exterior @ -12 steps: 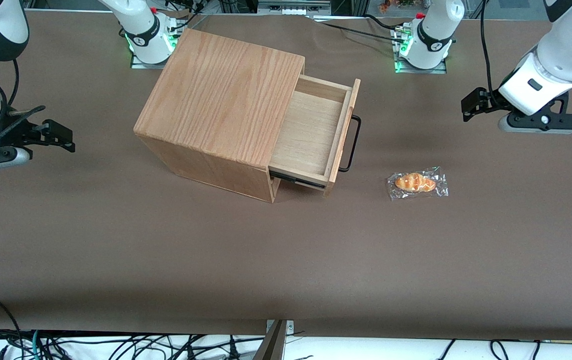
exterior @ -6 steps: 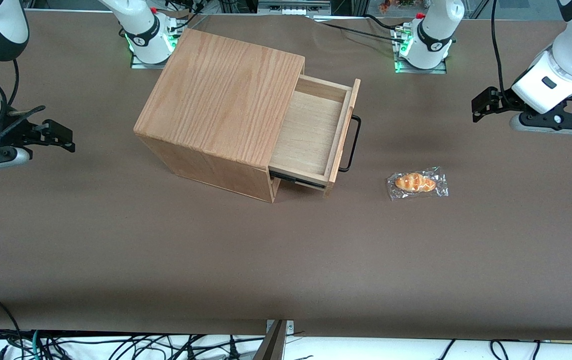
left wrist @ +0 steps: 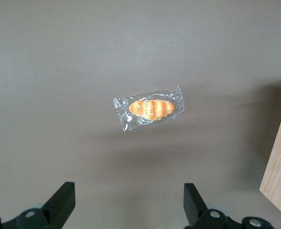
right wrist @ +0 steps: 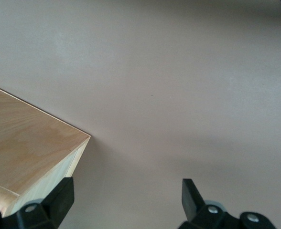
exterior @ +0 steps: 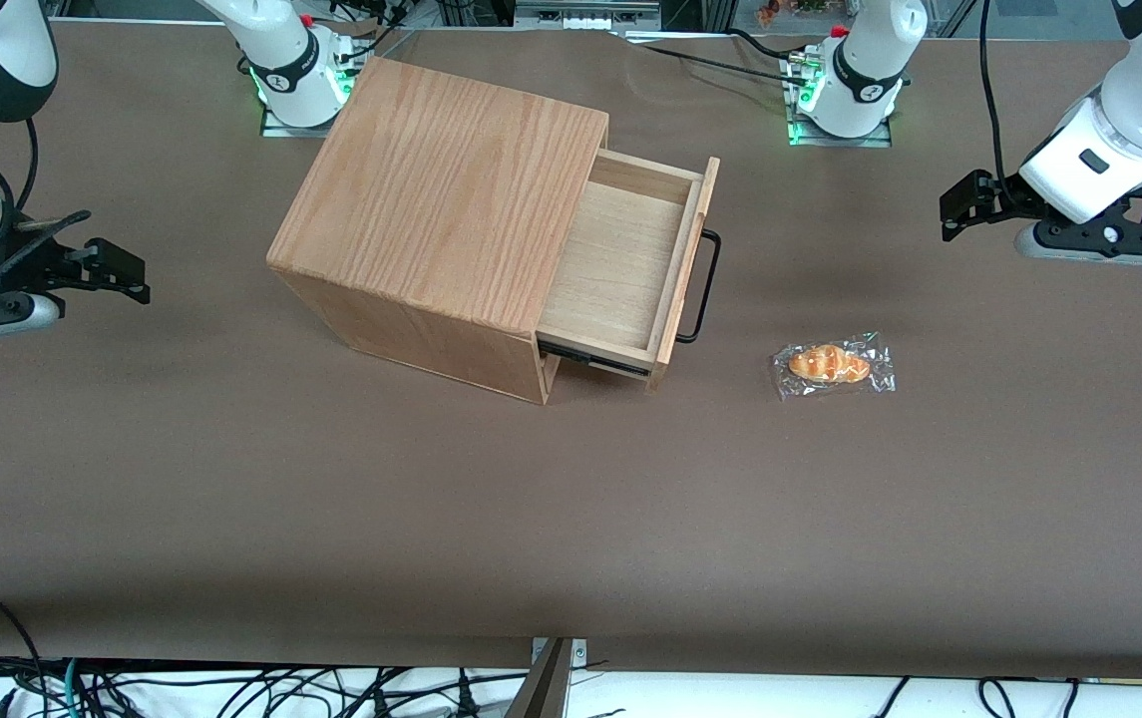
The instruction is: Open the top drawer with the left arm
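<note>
Front view: the top drawer [exterior: 625,264] is seen pulled out, nothing inside; the gripper [exterior: 959,204] is held spread wide, well apart from it.

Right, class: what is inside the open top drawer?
The top drawer shows only bare wood; the part under the box top is hidden. The tool hangs open toward the working arm's end.

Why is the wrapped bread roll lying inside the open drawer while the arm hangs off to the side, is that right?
Not quite. The front view shows the open drawer empty; the wrapped bread roll lies on the table in front of it. The arm's gripper does hang off to the side, fingers apart.
</note>
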`<act>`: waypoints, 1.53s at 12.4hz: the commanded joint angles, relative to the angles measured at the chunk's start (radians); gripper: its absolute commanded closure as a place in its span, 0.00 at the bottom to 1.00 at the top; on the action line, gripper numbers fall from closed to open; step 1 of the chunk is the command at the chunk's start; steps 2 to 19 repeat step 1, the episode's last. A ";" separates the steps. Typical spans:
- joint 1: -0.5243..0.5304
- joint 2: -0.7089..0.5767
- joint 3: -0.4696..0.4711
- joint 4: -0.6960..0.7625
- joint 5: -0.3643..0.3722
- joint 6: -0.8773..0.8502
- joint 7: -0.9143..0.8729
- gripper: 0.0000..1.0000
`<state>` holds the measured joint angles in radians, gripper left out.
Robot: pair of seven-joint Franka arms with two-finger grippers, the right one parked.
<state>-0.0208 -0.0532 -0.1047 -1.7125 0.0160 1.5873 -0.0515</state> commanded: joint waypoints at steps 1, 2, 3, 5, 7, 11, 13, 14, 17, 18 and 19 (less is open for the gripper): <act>-0.005 0.003 0.003 0.022 -0.021 -0.029 0.018 0.00; -0.005 0.003 0.003 0.022 -0.021 -0.029 0.018 0.00; -0.005 0.003 0.003 0.022 -0.021 -0.029 0.018 0.00; -0.005 0.003 0.003 0.022 -0.021 -0.029 0.018 0.00; -0.005 0.003 0.003 0.022 -0.021 -0.029 0.018 0.00; -0.005 0.003 0.003 0.022 -0.021 -0.029 0.018 0.00; -0.005 0.003 0.003 0.022 -0.021 -0.029 0.018 0.00; -0.005 0.003 0.003 0.022 -0.021 -0.029 0.018 0.00; -0.005 0.003 0.003 0.022 -0.021 -0.029 0.018 0.00; -0.005 0.003 0.003 0.022 -0.021 -0.029 0.018 0.00; -0.005 0.003 0.003 0.022 -0.021 -0.029 0.018 0.00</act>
